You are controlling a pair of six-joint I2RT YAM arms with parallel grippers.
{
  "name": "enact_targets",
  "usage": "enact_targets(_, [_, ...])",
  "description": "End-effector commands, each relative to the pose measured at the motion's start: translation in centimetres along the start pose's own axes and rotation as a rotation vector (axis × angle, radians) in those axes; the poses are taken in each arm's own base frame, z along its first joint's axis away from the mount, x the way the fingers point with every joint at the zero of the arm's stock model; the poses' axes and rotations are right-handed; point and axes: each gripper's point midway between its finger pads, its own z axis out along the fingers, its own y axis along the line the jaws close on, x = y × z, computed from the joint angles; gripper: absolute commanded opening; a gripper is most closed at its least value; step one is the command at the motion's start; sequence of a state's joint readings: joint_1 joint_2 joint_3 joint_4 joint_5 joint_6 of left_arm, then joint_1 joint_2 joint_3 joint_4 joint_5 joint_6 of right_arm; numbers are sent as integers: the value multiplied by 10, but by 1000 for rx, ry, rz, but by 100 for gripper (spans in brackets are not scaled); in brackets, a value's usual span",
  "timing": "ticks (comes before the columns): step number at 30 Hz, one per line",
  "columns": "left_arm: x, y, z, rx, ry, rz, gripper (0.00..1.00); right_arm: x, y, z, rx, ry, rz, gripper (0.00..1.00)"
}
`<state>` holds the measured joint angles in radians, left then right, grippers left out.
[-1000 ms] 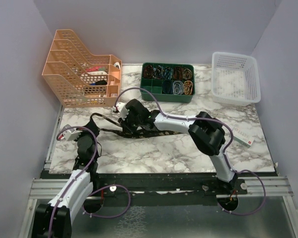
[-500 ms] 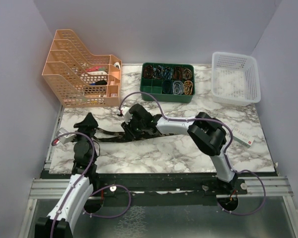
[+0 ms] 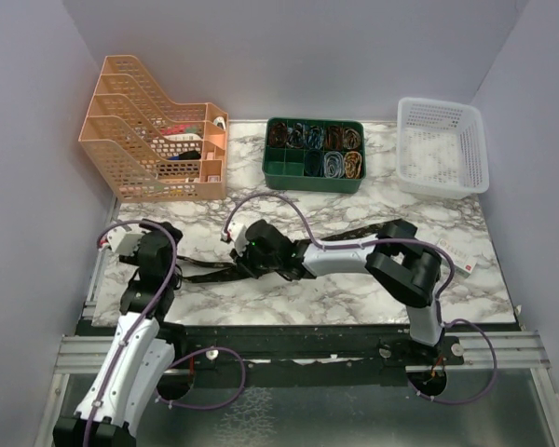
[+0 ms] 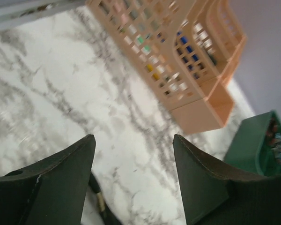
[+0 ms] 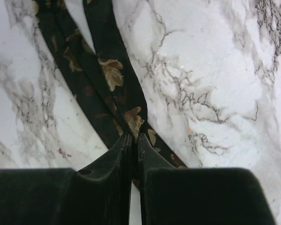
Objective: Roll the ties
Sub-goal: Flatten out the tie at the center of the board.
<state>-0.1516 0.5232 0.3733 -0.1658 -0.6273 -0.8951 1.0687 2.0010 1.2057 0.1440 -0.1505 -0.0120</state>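
- Right wrist view: our right gripper (image 5: pixel 133 137) pinches the tie (image 5: pixel 110 70) where two strands meet, probably to start the roll.
- Our left gripper (image 4: pixel 133 145), nearer than and left of the green tray (image 3: pixel 312 179), hangs spread and empty, seemingly ready to steady fabric.
- We see the tie lying flat before that tray.

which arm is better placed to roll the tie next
Right. The right gripper is shut on the tie, low against the marble table; the left gripper stands open above bare marble, holding nothing.
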Motion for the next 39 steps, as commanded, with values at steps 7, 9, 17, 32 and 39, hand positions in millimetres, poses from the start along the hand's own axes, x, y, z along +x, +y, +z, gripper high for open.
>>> enact_targets(7, [60,40,-6,-241,344,160,75,-32,17,-43,22,-264,-159,9])
enact_targets(9, [66,37,-6,-244,391,158,76,-18,19,-33,-1,-218,-175,9])
enact_targets(17, [85,54,-14,-311,500,71,77,5,9,-16,31,-156,-302,11])
enact_targets(32, [95,78,-25,-404,566,74,73,12,18,-12,141,-222,-509,17])
enact_targets(39, [81,84,-33,-447,528,79,72,8,1,-20,240,-208,-480,18])
